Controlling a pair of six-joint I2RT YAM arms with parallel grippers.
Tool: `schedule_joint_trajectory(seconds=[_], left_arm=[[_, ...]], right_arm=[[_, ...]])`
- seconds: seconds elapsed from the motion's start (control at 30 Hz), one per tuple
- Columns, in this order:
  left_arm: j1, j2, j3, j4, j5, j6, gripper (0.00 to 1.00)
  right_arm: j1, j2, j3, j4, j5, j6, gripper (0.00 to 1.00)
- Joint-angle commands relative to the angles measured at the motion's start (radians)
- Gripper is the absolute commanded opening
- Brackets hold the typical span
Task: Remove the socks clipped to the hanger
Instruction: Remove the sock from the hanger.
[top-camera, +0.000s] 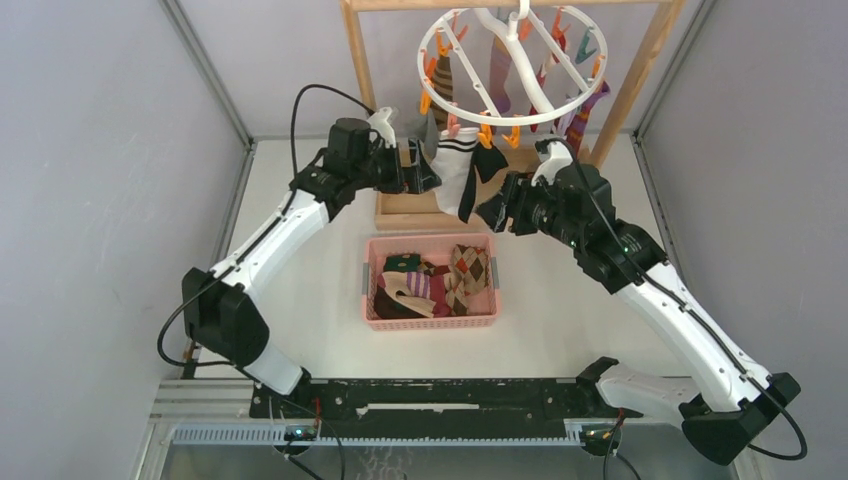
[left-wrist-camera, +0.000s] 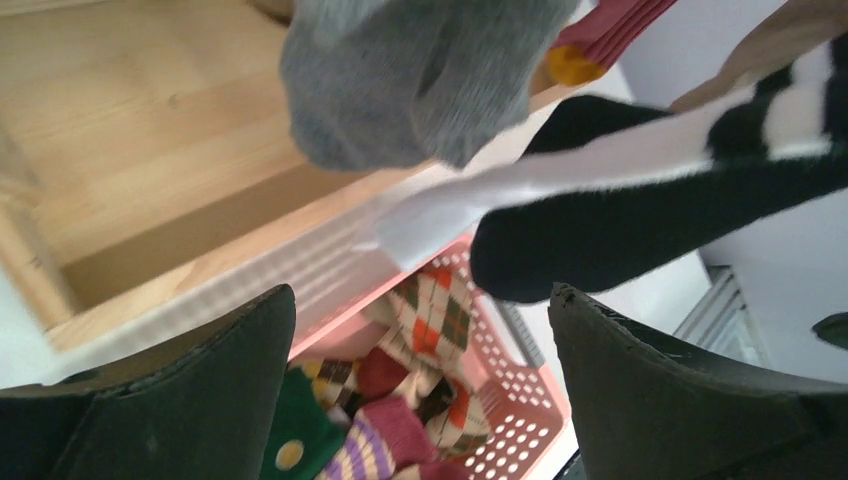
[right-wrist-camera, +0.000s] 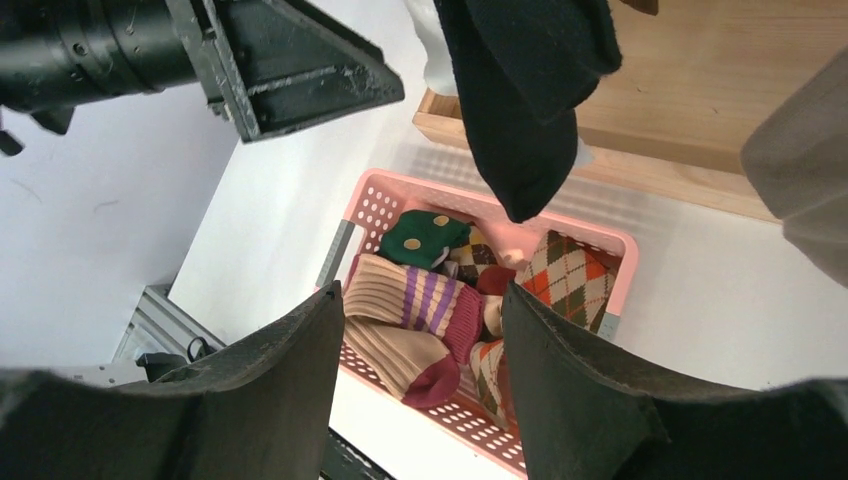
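- The hanger (top-camera: 424, 42) hangs far centre from the wooden rack (top-camera: 405, 207), so the socks (top-camera: 500, 75) clipped to it dangle free above the worktop.
- The pink basket (top-camera: 372, 300) sits just near of the rack, likely to catch freed socks; it holds several.
- The left pincer (left-wrist-camera: 420, 295), wide and empty, faces the white-and-black sock (top-camera: 455, 172) from the left, seemingly ready to grip.
- The right pincer (right-wrist-camera: 423, 295), moderately parted and holding nothing, sits just right of the black sock (top-camera: 488, 160).

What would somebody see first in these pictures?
The round white hanger up top, with colourful socks dangling from its clips. Just below, the left gripper and right gripper flank a white-and-black sock. A pink basket on the table holds more socks.
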Motion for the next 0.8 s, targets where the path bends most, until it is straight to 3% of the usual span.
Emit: schedule_joint_trajectory(seconds=[0.0,0.43,0.5,0.67,0.77], left_arm=[[0.017,0.052,0.037,0.207,0.144,-0.073,1.00],[0.043,0.118,0.064,0.275,0.190,-0.103,1.00],[0.044,0.120,0.059,0.294,0.200,-0.112,0.95],[0.049,0.148,0.081,0.337,0.254,-0.145,0.71],[0.049,0.155,0.094,0.341,0.268,-0.153,0.65]], right_arm=[[-0.012,-0.039,0.004,-0.026,-0.005,-0.025,0.66],[-0.054,-0.042,0.004,-0.049,-0.039,-0.036,0.66],[-0.058,-0.036,0.004,-0.045,-0.049,-0.034,0.66],[-0.063,-0.027,0.004,-0.048,-0.067,-0.037,0.66],[-0.067,-0.024,0.004,-0.051,-0.073,-0.037,0.66]])
